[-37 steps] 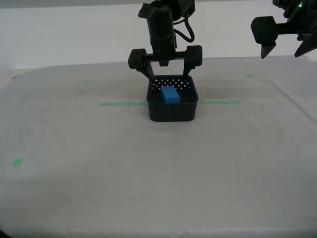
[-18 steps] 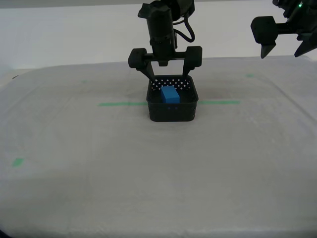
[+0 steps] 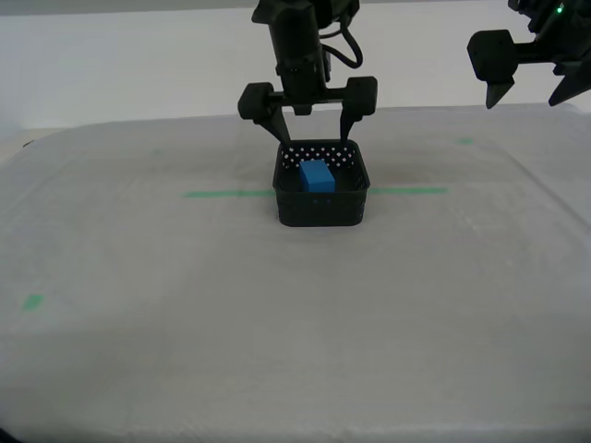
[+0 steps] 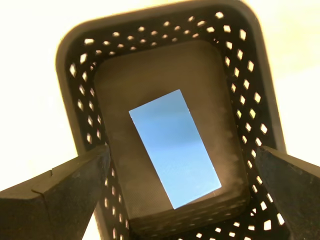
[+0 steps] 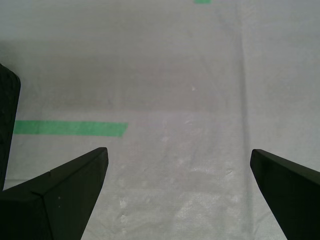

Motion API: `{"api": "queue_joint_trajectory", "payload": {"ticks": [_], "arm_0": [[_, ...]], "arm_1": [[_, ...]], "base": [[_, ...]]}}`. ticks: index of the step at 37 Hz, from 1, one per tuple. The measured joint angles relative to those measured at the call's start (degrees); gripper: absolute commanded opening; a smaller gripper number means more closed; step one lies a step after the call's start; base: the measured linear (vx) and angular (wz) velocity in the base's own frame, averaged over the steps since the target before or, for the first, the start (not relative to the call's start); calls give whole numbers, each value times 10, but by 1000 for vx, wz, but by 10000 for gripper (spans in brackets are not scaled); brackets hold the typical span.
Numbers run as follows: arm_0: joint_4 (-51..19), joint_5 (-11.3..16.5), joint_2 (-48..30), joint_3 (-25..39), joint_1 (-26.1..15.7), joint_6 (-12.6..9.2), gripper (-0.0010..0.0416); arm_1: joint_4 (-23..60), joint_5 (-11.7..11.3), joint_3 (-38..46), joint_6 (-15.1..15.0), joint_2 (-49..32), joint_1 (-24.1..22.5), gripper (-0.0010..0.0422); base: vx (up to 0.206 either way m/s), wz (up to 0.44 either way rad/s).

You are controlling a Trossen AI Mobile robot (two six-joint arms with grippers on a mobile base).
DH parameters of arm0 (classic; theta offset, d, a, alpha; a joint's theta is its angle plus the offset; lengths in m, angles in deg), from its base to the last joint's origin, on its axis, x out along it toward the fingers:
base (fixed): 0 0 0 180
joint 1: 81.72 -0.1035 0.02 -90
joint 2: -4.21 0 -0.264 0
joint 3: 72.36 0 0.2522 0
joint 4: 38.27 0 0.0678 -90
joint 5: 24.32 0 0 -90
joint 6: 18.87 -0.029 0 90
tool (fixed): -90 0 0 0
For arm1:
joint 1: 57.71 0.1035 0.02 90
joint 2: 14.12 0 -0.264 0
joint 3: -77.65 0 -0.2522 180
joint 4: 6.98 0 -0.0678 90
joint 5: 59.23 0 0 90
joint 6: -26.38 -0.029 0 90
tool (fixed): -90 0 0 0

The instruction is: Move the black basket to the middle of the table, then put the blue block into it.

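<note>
Spanning the exterior view, the table (image 3: pixel 138 305) carries the black basket (image 3: pixel 322 208) mid-surface, the blue block (image 4: pixel 175 147) flat inside; my second gripper (image 3: pixel 312 115) hangs wide-jawed above, my first gripper (image 3: pixel 526 92) also spread wide, over green tape (image 5: pixel 70 128).

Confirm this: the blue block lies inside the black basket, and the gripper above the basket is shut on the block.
Not quite. The blue block does lie inside the black basket, but my second gripper above it is open and holds nothing. The second wrist view shows its fingers spread wide, with the block lying free on the basket floor.
</note>
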Motion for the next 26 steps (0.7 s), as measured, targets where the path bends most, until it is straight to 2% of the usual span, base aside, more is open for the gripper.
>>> {"api": "queue_joint_trajectory", "payload": {"ticks": [26], "arm_0": [[1, 0, 0, 0, 1, 0, 399]], "arm_1": [[41, -3, -17, -31, 75, 53, 402]], "base": [[0, 0]]}}
